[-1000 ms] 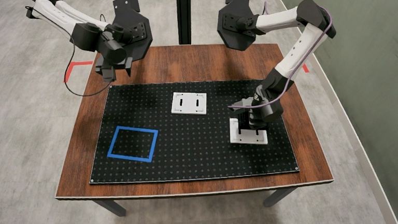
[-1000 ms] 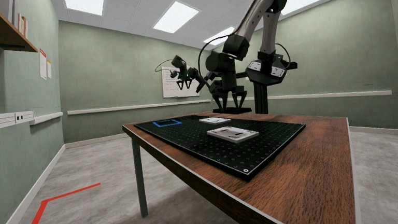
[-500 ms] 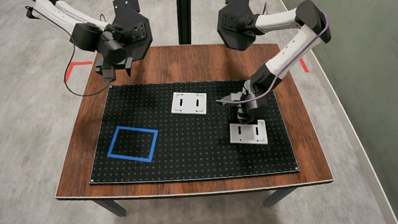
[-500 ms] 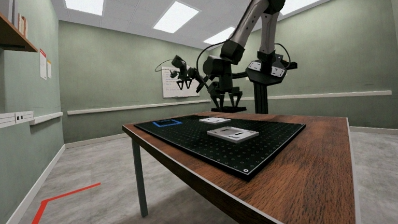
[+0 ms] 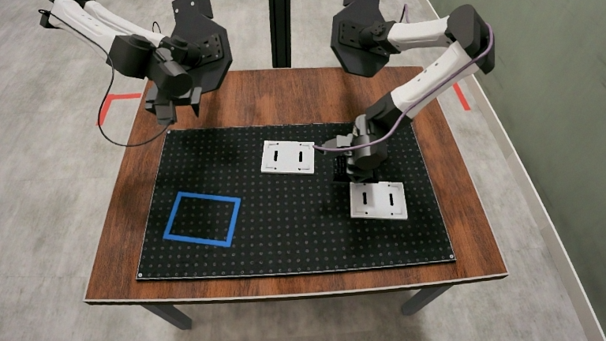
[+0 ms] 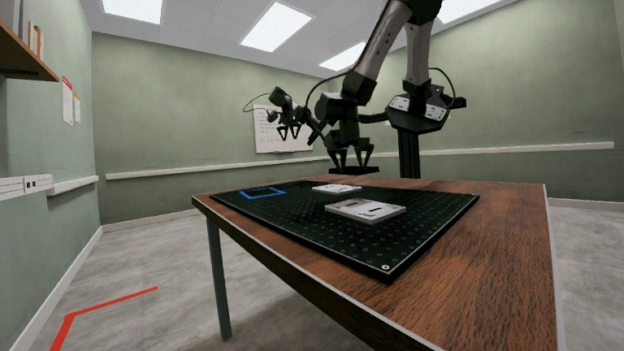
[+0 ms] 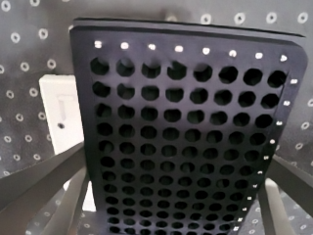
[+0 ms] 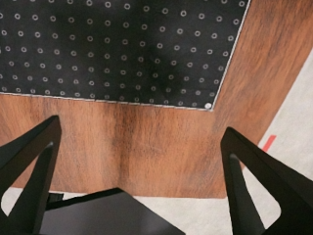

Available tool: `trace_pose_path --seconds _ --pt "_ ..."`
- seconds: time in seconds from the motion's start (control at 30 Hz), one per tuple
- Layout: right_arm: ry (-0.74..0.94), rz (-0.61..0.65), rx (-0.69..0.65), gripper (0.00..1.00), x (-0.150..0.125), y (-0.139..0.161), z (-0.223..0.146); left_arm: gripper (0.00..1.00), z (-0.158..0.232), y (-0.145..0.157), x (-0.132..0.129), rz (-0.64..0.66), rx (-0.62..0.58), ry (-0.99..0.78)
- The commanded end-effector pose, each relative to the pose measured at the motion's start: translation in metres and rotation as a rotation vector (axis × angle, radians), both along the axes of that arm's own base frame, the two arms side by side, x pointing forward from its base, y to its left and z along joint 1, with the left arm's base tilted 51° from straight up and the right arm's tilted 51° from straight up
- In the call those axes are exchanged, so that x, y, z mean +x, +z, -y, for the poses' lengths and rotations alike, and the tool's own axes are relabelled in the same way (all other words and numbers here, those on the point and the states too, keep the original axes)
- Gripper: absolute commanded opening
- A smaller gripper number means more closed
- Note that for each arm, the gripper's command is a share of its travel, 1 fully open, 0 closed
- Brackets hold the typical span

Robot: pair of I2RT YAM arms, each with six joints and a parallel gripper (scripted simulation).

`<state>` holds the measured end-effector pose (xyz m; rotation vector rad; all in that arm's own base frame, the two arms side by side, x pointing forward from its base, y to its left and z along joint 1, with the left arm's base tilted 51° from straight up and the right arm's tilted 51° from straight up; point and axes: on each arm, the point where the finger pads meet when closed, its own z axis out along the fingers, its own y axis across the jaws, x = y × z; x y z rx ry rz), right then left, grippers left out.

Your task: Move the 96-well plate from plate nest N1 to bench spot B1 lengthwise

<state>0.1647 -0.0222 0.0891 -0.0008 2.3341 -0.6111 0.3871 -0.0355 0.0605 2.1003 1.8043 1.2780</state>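
I inspect from the exterior view, near to far. The desk fills the lower right of the frame, bearing a black perforated board. Nest N1, white, sits unoccupied just below right of centre. Behind it, near mid-frame, lies the second nest, likewise unoccupied.

Above them, right of centre, I find the left claw clenched on the 96-well plate, which is raised off the board. In the left wrist view the plate spans the centre.

The blue taped outline at B1 lies left of centre and contains no plate. Farther back, at upper centre, the right claw is released and grasps nothing. A whiteboard hangs behind it.
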Motion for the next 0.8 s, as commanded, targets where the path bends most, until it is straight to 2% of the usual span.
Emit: trace_pose_path --seconds 0.0,0.1,0.77 --pt "-0.003 0.016 0.005 1.00 0.002 0.008 -0.001 0.00 0.017 -0.008 -0.002 0.026 -0.008 -0.004" --pt "-0.003 0.016 0.005 1.00 0.002 0.008 -0.001 0.00 0.021 -0.005 0.001 0.040 -0.015 -0.004" --pt "-0.003 0.016 0.005 1.00 0.002 0.008 -0.001 0.00 0.058 -0.050 -0.019 0.038 -0.013 -0.007"
